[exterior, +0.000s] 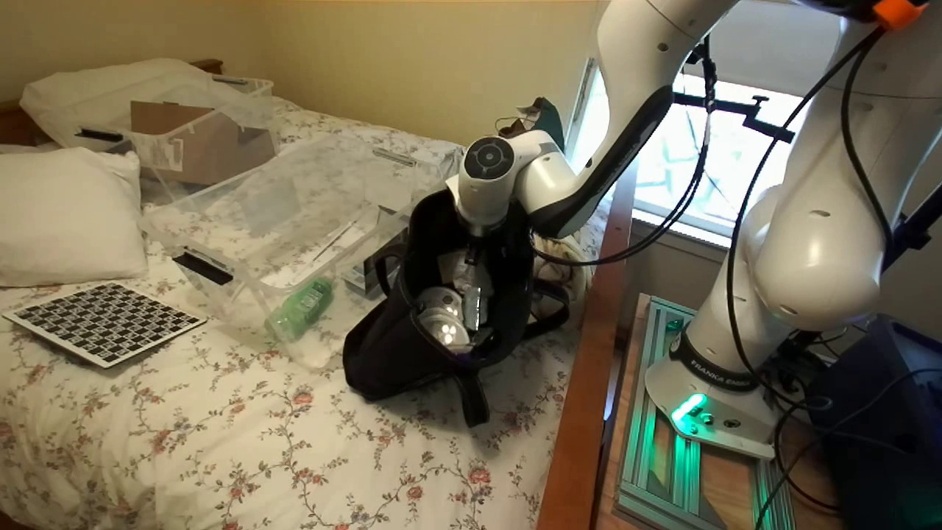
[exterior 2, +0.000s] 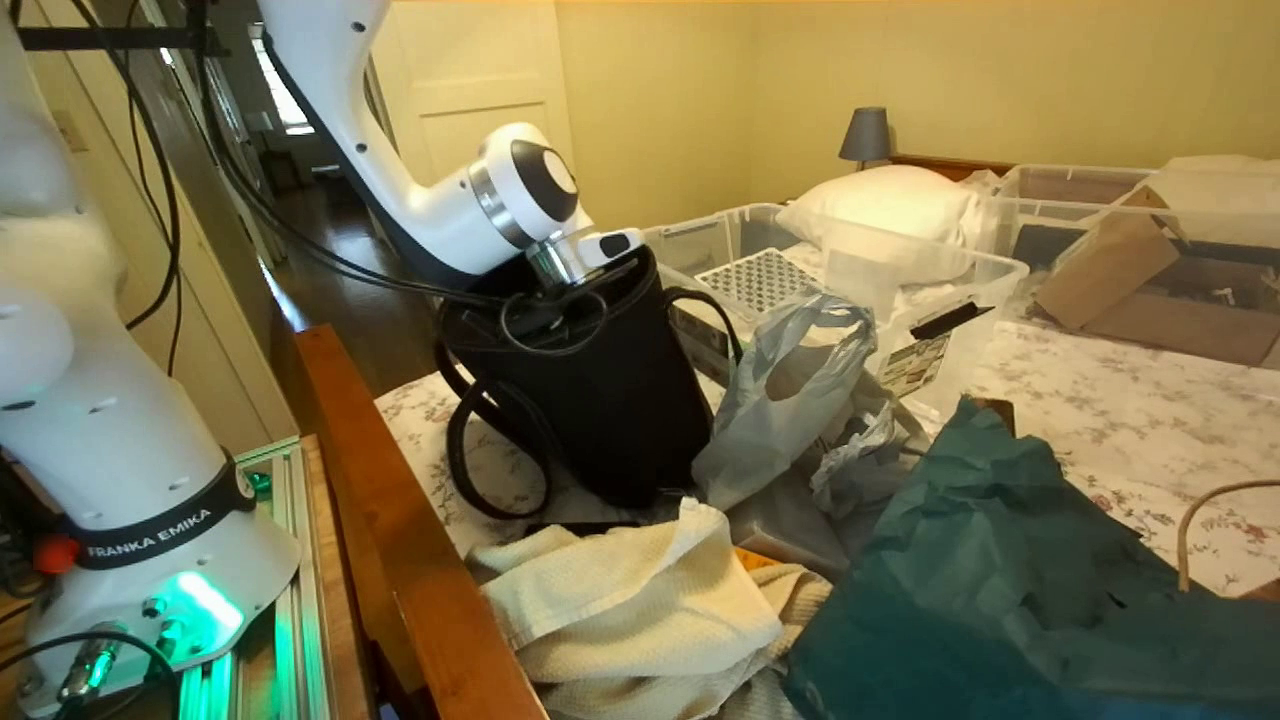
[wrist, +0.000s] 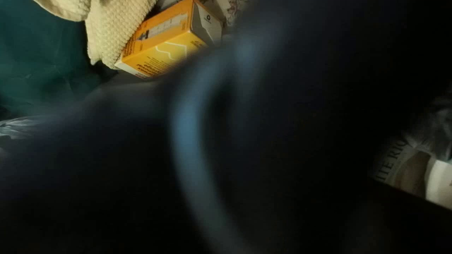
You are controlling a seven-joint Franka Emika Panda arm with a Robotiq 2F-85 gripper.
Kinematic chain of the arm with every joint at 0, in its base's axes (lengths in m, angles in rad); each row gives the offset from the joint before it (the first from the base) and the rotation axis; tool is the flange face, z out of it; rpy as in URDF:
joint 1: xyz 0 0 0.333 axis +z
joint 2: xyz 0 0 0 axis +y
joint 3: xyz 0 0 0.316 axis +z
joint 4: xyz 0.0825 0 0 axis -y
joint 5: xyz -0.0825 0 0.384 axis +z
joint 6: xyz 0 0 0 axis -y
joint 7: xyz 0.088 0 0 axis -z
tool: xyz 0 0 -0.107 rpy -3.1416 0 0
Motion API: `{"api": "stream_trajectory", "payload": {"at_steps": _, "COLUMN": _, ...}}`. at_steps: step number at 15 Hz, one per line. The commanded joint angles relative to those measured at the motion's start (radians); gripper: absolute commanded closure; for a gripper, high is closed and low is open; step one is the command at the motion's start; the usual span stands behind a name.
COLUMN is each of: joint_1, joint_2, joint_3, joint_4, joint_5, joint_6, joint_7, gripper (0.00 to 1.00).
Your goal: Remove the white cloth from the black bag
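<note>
In an exterior view, see a floppy, gaping black fabric bag (exterior: 390, 340) at four o'clock from a clear plastic bin (exterior: 235, 294). Cannot tell the spread of the dark gripper (exterior: 473, 255) inside. Beneath, white floral bedding (exterior: 294, 456); at twelve, yellow wall (exterior: 412, 66).

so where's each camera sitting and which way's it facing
In an exterior view: above the bed, facing down into the black bag; arm visible, base at picture right.
In an exterior view: across the bag, facing its side and a door; arm visible, base at picture left.
Wrist view: wrist-mounted, facing dark blur and an orange box; no robot part distinguishable.
Both exterior views share arm, bag, bed.
</note>
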State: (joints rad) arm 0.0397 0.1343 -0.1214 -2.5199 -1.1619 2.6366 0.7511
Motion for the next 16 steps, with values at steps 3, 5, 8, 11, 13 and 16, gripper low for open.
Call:
{"api": "stream_trajectory", "payload": {"at_steps": 3, "joint_1": -0.009, "joint_2": -0.183, "joint_3": -0.019, "joint_4": -0.121, "joint_5": -0.048, "joint_6": 0.005, "joint_7": 0.005, "gripper": 0.98}}
{"api": "stream_trajectory", "payload": {"at_steps": 5, "joint_1": -0.009, "joint_2": -0.233, "joint_3": -0.022, "joint_4": -0.149, "joint_5": -0.071, "joint_6": 0.005, "joint_7": -0.002, "gripper": 0.98}}
{"api": "stream_trajectory", "payload": {"at_steps": 8, "joint_1": -0.013, "joint_2": -0.302, "joint_3": -0.025, "joint_4": -0.194, "joint_5": -0.137, "joint_6": 0.021, "joint_7": -0.026, "gripper": 0.98}}
{"api": "stream_trajectory", "payload": {"at_steps": 11, "joint_1": -0.015, "joint_2": -0.362, "joint_3": -0.034, "joint_4": -0.235, "joint_5": -0.183, "joint_6": 0.061, "joint_7": -0.061, "gripper": 0.98}}
{"api": "stream_trajectory", "payload": {"at_steps": 13, "joint_1": -0.016, "joint_2": -0.401, "joint_3": -0.045, "joint_4": -0.258, "joint_5": -0.2, "joint_6": 0.091, "joint_7": -0.093, "gripper": 0.98}}
{"api": "stream_trajectory", "payload": {"at_steps": 16, "joint_1": -0.004, "joint_2": -0.383, "joint_3": -0.077, "joint_4": -0.228, "joint_5": -0.188, "joint_6": 0.162, "joint_7": -0.165, "gripper": 0.98}}
